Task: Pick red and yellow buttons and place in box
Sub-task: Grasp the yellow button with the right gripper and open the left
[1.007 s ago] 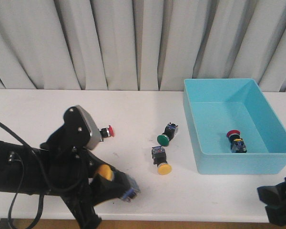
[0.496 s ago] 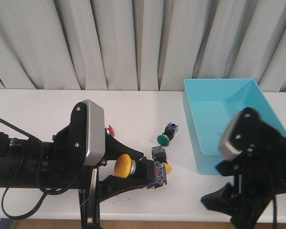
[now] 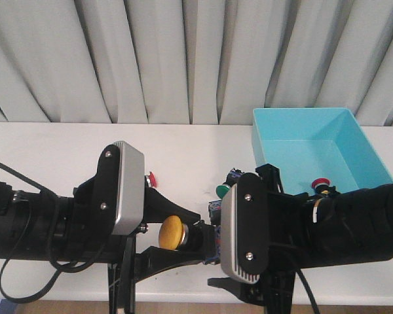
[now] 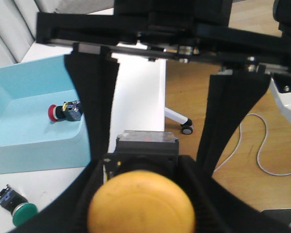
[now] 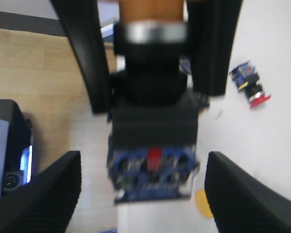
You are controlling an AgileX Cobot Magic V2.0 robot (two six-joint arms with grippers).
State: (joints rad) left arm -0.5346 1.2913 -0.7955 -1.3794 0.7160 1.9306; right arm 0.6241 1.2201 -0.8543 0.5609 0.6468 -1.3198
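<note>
Yellow-capped button with black body; red-capped button inside turquoise box; green-capped button, another red cap on white table; grey pleated curtain.

No readable text in any view.
No legible labels, brands or numbers on the button bodies, gripper housings or bin; the right wrist view is too blurred to resolve any markings.

A button was held between the left gripper fingers; the right gripper was positioned just beyond, the box farther right.
</note>
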